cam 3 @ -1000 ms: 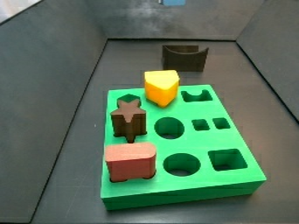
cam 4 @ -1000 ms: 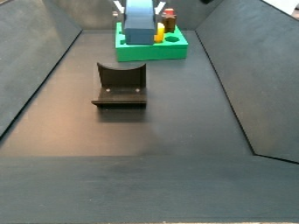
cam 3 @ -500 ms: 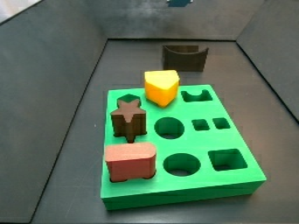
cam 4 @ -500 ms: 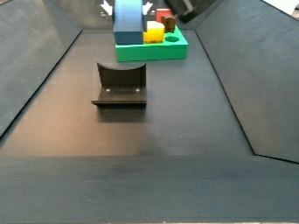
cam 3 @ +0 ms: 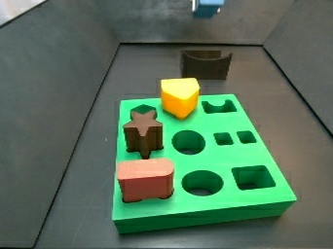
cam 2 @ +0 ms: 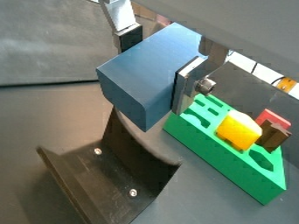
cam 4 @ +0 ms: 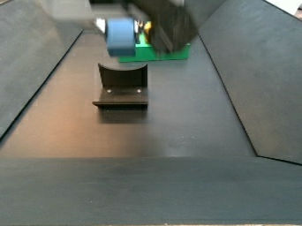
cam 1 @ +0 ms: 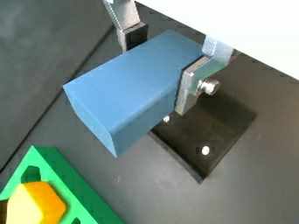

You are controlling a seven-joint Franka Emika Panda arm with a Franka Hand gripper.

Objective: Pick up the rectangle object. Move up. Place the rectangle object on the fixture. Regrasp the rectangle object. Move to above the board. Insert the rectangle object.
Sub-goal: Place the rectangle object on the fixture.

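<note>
Gripper (cam 1: pixel 162 54) was up in the air with its flat silver fingers (cam 1: pixel 193 77) clamped on the blue-grey rectangular block (cam 1: pixel 131 89), pads pressed on opposite faces. Block hung off the floor, above the small dark U-shaped fixture (cam 2: pixel 107 166), not touching it, in both wrist views. Large green board with shaped holes (cam 3: pixel 202 160) sat beyond, carrying the yellow block (cam 3: pixel 181 95), the dark brown star piece (cam 3: pixel 142 131) and the reddish-brown rounded block (cam 3: pixel 144 180).

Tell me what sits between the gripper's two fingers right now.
The rectangle object, a blue-grey block, sits clamped between the fingers of the gripper, in the air above the fixture. Both wrist views show it.
</note>
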